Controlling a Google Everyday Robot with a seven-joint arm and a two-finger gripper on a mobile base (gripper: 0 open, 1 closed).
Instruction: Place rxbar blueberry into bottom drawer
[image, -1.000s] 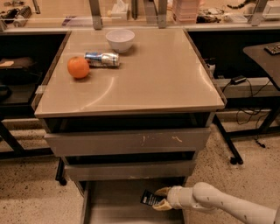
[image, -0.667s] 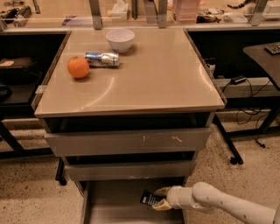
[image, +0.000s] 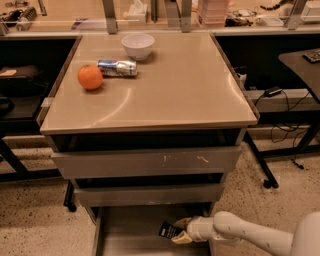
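Note:
The rxbar blueberry (image: 168, 230) is a small dark flat wrapper with white print, held at its right end by my gripper (image: 179, 231). The gripper is at the end of a white arm that comes in from the lower right, and it is shut on the bar. It holds the bar over the right part of the bottom drawer (image: 130, 231), which is pulled out and shows a flat grey floor. I cannot tell whether the bar touches the floor.
Two scuffed drawer fronts (image: 145, 162) sit above the open drawer. On the cabinet top are an orange (image: 90, 77), a silver-blue can (image: 117, 66) lying on its side and a white bowl (image: 138, 45). Black table legs and cables stand to the right (image: 265, 170).
The gripper with the bar has moved down a little; it stays over the right part of the open bottom drawer.

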